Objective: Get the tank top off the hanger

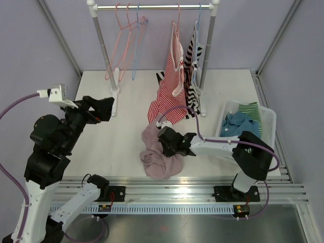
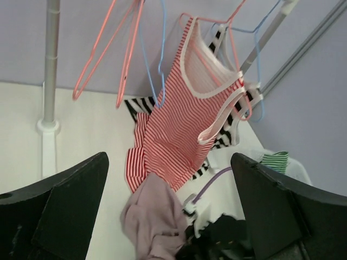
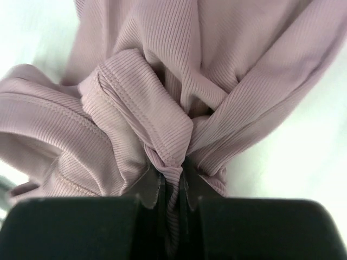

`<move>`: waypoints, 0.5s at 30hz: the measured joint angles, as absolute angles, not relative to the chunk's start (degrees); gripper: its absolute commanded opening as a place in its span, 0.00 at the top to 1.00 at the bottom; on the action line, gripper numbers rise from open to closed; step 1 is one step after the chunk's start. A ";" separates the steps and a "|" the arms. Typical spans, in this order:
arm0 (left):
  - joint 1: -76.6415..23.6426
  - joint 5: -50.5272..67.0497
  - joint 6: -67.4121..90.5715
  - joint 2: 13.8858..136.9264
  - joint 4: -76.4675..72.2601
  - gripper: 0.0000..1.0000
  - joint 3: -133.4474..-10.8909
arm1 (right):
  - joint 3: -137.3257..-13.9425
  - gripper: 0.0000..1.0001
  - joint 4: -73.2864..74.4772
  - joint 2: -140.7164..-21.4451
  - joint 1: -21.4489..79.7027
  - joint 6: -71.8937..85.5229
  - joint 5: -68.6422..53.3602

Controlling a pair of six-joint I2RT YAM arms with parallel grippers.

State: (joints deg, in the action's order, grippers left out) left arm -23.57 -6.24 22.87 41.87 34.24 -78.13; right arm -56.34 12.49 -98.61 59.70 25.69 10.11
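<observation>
Right fingers (image 3: 145,190) clamp a fold of the pink top (image 3: 162,108), lower centre on the tabletop (image 1: 131,111); left fingers (image 2: 65,200) spread wide.

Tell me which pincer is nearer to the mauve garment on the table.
Right. The right pincer is shut on bunched fabric of the mauve garment; the left pincer is open, off to its left, apart from it.

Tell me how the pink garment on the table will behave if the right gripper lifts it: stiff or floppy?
Probably floppy: the pink garment lies crumpled and bunches in folds where the right gripper pinches it. It will likely hang and trail over the table. The ribbed knit seems unlikely to slip.
</observation>
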 measured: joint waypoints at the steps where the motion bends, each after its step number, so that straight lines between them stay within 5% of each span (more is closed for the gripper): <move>1: -23.57 -6.72 22.83 39.75 34.30 0.01 -75.50 | -55.37 1.00 14.00 -96.01 59.72 25.69 10.20; 10: -23.57 -9.76 21.45 29.93 34.89 0.01 -61.54 | -59.20 1.00 29.08 -66.06 60.01 24.80 20.16; 15: -23.57 -11.35 20.16 29.93 36.77 0.01 -57.80 | -70.19 1.00 41.71 -59.00 60.01 24.45 32.36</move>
